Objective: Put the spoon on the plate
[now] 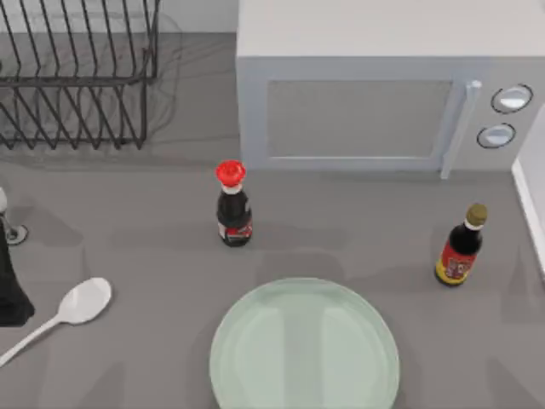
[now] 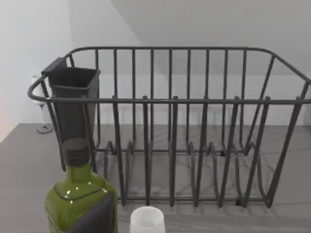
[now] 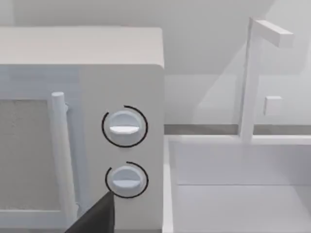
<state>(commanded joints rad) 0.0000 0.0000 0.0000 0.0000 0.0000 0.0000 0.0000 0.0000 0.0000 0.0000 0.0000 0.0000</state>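
Observation:
The white spoon (image 1: 75, 307) lies flat near the table's left edge, bowl toward the middle and thin handle running off to the front left. A wide, round, pale green plate (image 1: 305, 348) sits at the front centre, bare, about a hand's width to the right of the spoon. A dark wedge of my left gripper (image 2: 95, 213) pokes into the left wrist view in front of a green bottle (image 2: 77, 194). In the right wrist view, a similar dark wedge of my right gripper (image 3: 95, 218) faces the microwave's knobs (image 3: 125, 127).
A red-capped sauce bottle (image 1: 232, 206) stands behind the plate and a gold-capped one (image 1: 461, 247) at the right. The microwave (image 1: 383, 94) fills the back right, a black wire dish rack (image 1: 77, 77) the back left. My left gripper (image 1: 10, 285) and a glass foot (image 1: 13, 232) show at the left edge.

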